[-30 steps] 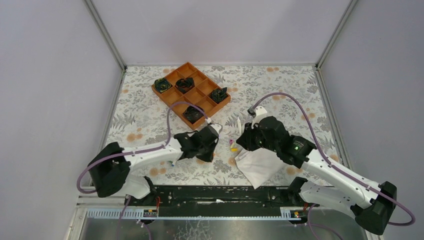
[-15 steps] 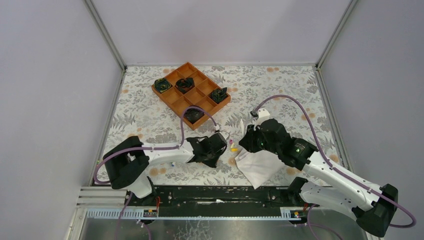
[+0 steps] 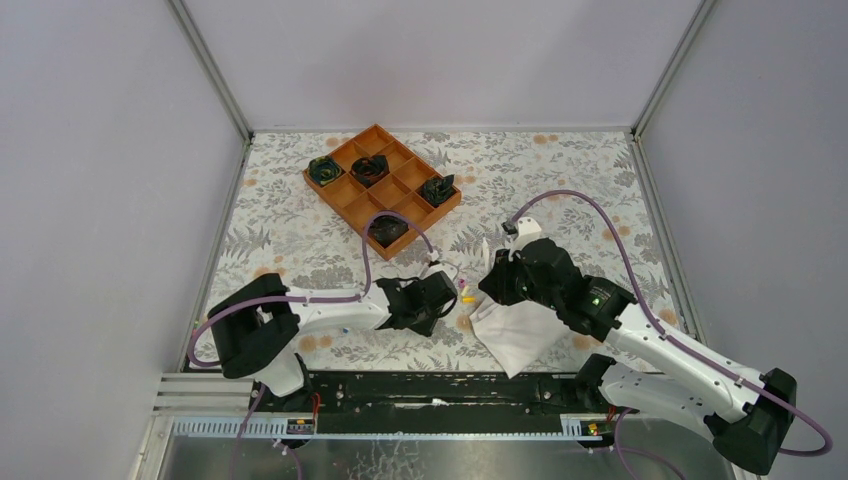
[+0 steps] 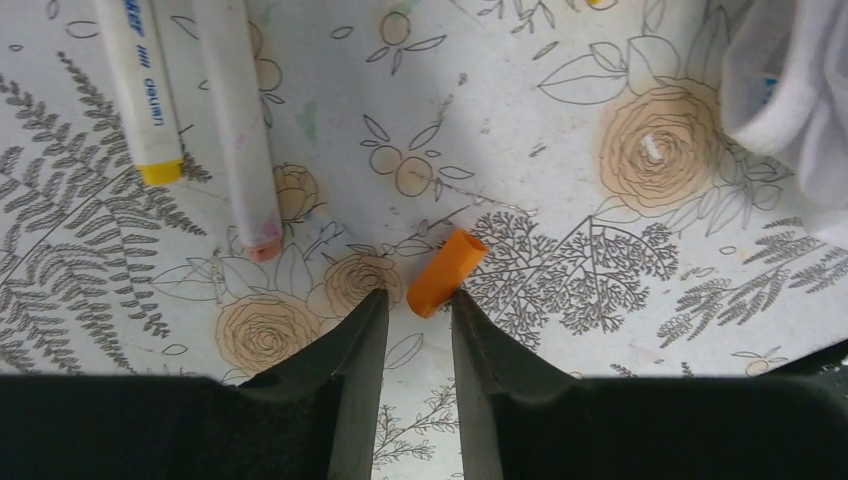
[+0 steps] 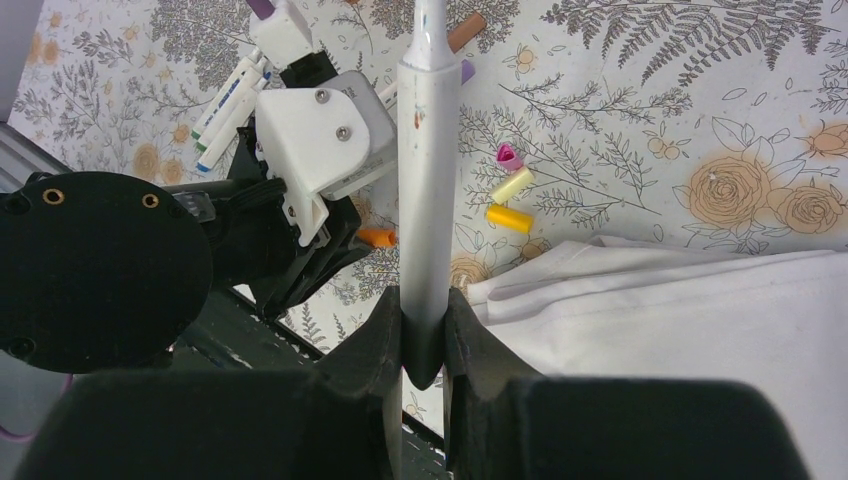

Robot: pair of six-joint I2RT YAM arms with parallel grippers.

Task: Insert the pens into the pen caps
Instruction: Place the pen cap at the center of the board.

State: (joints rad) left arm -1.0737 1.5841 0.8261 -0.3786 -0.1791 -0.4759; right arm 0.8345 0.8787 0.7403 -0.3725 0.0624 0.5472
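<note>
An orange pen cap (image 4: 446,272) lies slanted on the flowered table, its lower end just between the tips of my left gripper (image 4: 415,298). That gripper is open a little, with a gap on the cap's left side. Two white pens lie up left, one yellow-ended (image 4: 140,90), one pink-tipped (image 4: 240,120). My right gripper (image 5: 424,310) is shut on a white pen (image 5: 428,180) that sticks out ahead over the table. Pink (image 5: 509,157), pale yellow (image 5: 511,184) and yellow (image 5: 509,218) caps lie to its right. In the top view both grippers, left (image 3: 447,303) and right (image 3: 487,285), meet by the caps (image 3: 466,297).
A folded white cloth (image 3: 515,335) lies under the right arm, close to the caps. An orange compartment tray (image 3: 345,195) with dark objects stands at the back left. More pens (image 5: 230,100) lie behind the left gripper's white mount (image 5: 320,140).
My left arm has come down to the caps, and its gripper, shut before, now stands open at the orange cap. The right gripper keeps hold of its pen, barely shifted.
</note>
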